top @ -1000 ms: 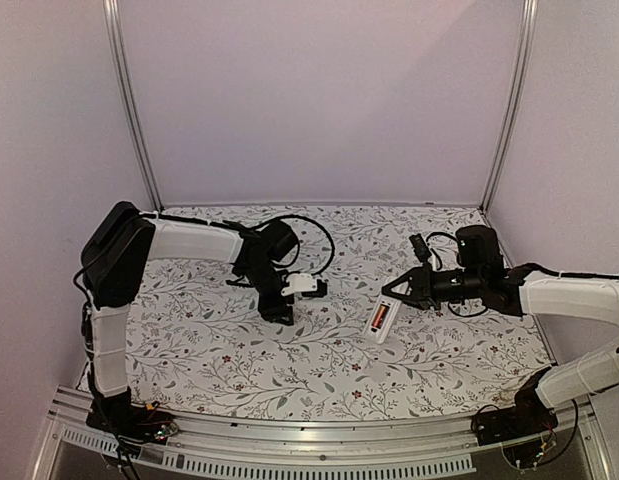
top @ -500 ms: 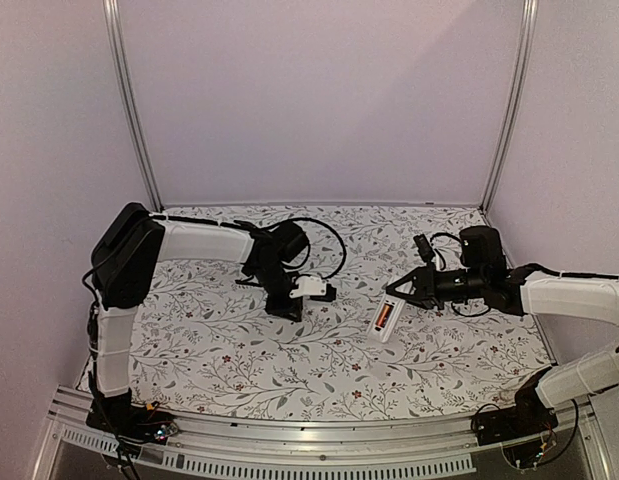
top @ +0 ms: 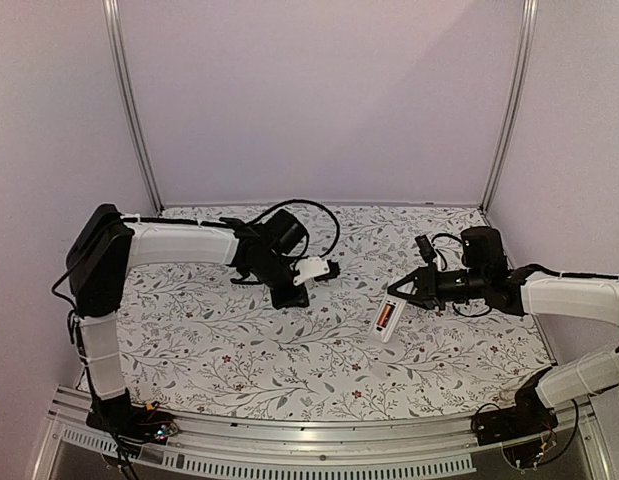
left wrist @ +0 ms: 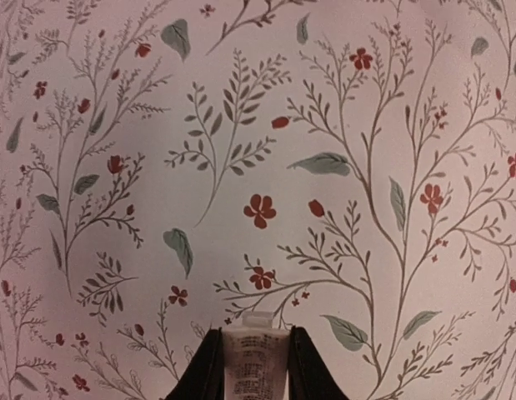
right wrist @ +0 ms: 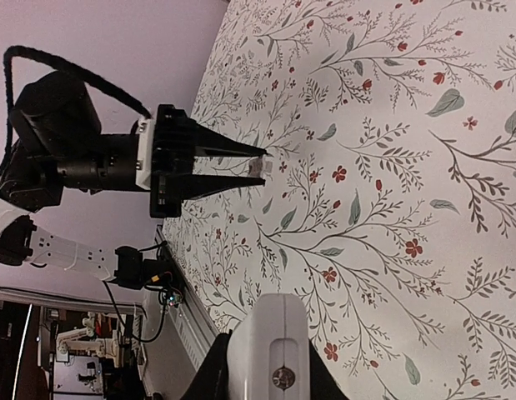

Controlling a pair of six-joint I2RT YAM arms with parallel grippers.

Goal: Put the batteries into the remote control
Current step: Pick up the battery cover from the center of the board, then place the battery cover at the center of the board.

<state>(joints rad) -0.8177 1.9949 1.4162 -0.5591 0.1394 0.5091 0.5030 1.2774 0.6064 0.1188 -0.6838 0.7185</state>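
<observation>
Top view only: remote control (top: 379, 330) held above desk (top: 239, 350) centre-right, orange-red battery (top: 386, 314) in bay. Right wrist: right jaws clamp white bar, probably the remote. Left wrist: left jaws pinch white piece (left wrist: 255, 362), print illegible.

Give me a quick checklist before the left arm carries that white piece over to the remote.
1. White cover held in left gripper: ok.
2. Remote control held above the table, open side up: ok.
3. Orange-red battery in the remote control: ok.
4. Dark battery in the remote control: cannot tell.
5. Right gripper holding the remote control steady: ok.
</observation>
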